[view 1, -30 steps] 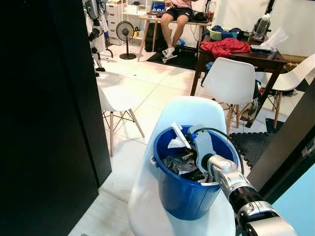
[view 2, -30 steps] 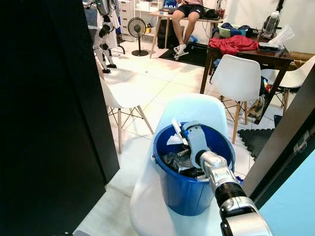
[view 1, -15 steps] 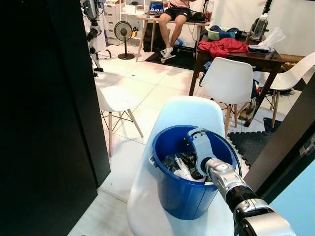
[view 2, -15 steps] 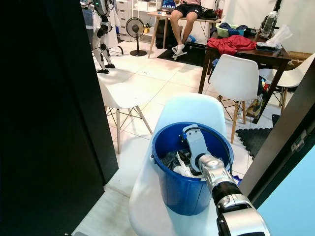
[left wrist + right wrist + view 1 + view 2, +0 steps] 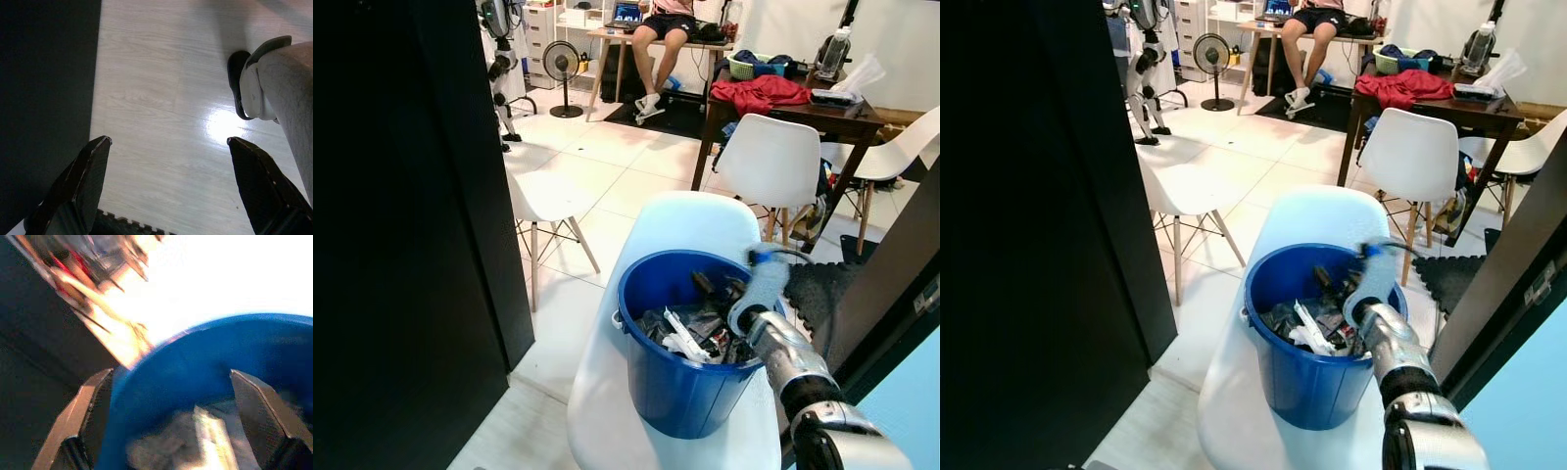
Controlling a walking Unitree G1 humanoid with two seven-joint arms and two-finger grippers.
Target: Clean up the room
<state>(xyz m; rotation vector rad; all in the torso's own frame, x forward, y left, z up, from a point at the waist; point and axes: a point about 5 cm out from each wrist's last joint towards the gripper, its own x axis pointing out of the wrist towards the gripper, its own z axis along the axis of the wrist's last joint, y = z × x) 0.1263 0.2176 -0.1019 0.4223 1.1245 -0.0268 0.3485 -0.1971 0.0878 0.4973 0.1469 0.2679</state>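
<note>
1. So, head cam first (both eyes show the same scene): I've got a blue bucket (image 5: 690, 377) sitting on the seat of a pale white chair (image 5: 680, 220) right in front of me. It's full of trash (image 5: 690, 328), dark crumpled wrappers plus a few white paper bits. My right gripper (image 5: 720, 286) sits over the bucket's far-right rim, with the silver forearm coming up from the lower right. It's motion-blurred there, so I can't tell from this angle how wide the fingers are.

2. Further back in the room there's another white chair (image 5: 543, 196) on the left by a black panel (image 5: 401, 235), a third white chair (image 5: 771, 162) at a dark wooden table (image 5: 847, 117) with a red cloth (image 5: 759, 93) on it, a standing fan (image 5: 563, 64), and a person's legs (image 5: 651, 59) seated at a desk at the back.

3. Left wrist cam: the left gripper (image 5: 168, 183) hangs over pale wood-look floor (image 5: 156, 98), fingers spread wide, nothing between them. Next to it I can see a person's foot and bare leg.

4. Right wrist cam: blurry, but the two fingers (image 5: 80, 418) are wide apart and empty, looking down into the blue bucket (image 5: 205, 362), with a whitish scrap (image 5: 210, 431) lying inside between them.
</note>
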